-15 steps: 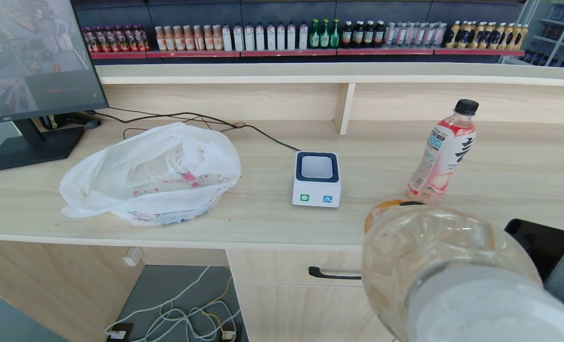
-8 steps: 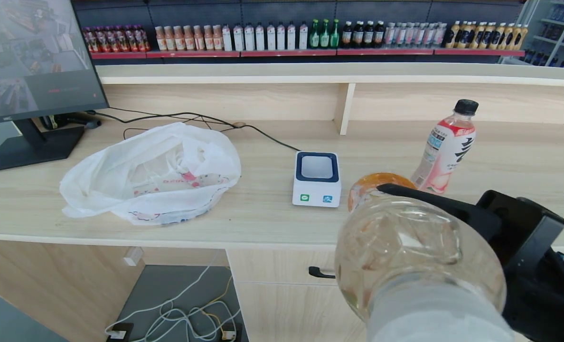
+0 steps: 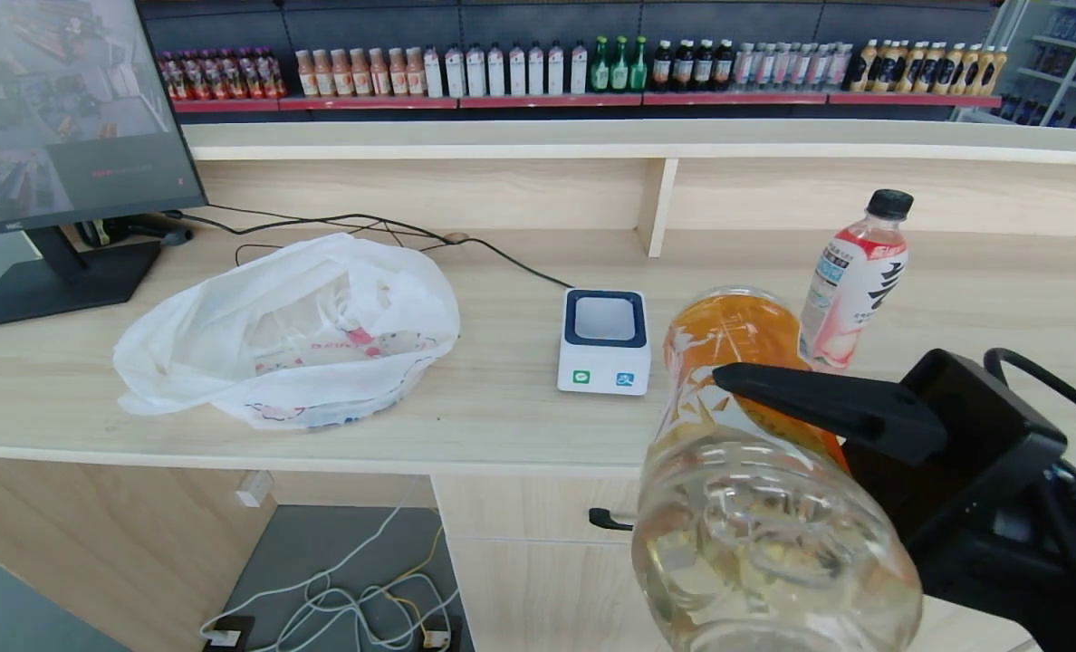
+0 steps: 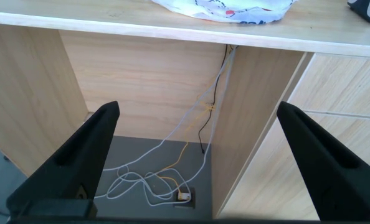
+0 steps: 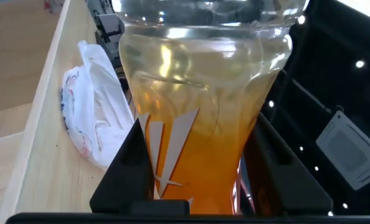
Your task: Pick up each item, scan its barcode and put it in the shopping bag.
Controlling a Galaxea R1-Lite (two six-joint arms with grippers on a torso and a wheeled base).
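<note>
Wooden counter (image 3: 502,417) carries a white bag (image 3: 293,326) at its left. The right gripper (image 5: 203,180) clamps an orange drink bottle (image 3: 755,471), held tilted over the counter's front edge. The left gripper (image 4: 197,155) hangs spread wide in front of the counter. A pink bottle (image 3: 850,281) stands upright right of the small scanner (image 3: 603,340).

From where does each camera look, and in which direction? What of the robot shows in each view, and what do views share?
Head view: from above, forward and down on the counter with shopping bag, scanner and pink-labelled bottle; the right gripper holds the orange drink bottle.
Left wrist view: before the counter, facing its front and floor cables; the open left gripper frames it.
Right wrist view: along its gripper at the orange drink bottle.
Shared: all three show the shopping bag.
</note>
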